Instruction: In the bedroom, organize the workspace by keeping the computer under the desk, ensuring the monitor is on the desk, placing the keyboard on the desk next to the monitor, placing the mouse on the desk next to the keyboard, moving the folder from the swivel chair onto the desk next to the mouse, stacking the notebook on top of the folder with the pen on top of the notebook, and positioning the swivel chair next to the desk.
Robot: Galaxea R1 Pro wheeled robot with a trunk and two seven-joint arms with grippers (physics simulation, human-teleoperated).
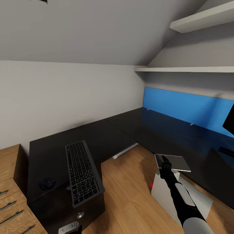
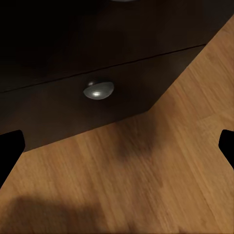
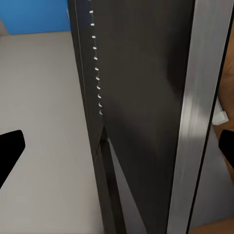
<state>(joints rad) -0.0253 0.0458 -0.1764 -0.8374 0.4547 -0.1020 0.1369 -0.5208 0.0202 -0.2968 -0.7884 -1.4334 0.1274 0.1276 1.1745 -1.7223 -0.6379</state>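
the black l-shaped desk (image 1: pixel 97 136) is the landmark; it wraps the room corner w/ a blue back panel (image 1: pixel 191 109) along its far edge and two white shelves (image 1: pixel 195 69) above that. the keyboard (image 1: pixel 83 172) lies on the desk's near left wing, lengthwise, its near end at or just past the front edge. the mouse (image 1: pixel 47 184), small & dark, sits on the desk just beside the keyboard, on the side toward the wooden drawer unit (image 1: pixel 13 201) that stands against the desk's end. a black corner of the monitor (image 1: pixel 229 122) shows on the desk's right wing, in front of the blue panel. a light grey computer (image 1: pixel 177 191) case stands on the wood floor (image 1: pixel 130 195) beside the desk's right wing.

right gripper (image 1: pixel 165 165) is up over the computer w/ a flat grey slab (image 1: pixel 172 162) at its tip; in the right wrist view the fingertips (image 3: pixel 10 146) are spread wide w/ dark & silver edges of the slab (image 3: pixel 146 122) running between them — can't tell if it's actually gripped. left gripper (image 2: pixel 117 146) is released, fingertips (image 2: pixel 9 144) wide apart, nothing between, over floor near the desk's dark drawer front w/ its round metal knob (image 2: pixel 98 89).
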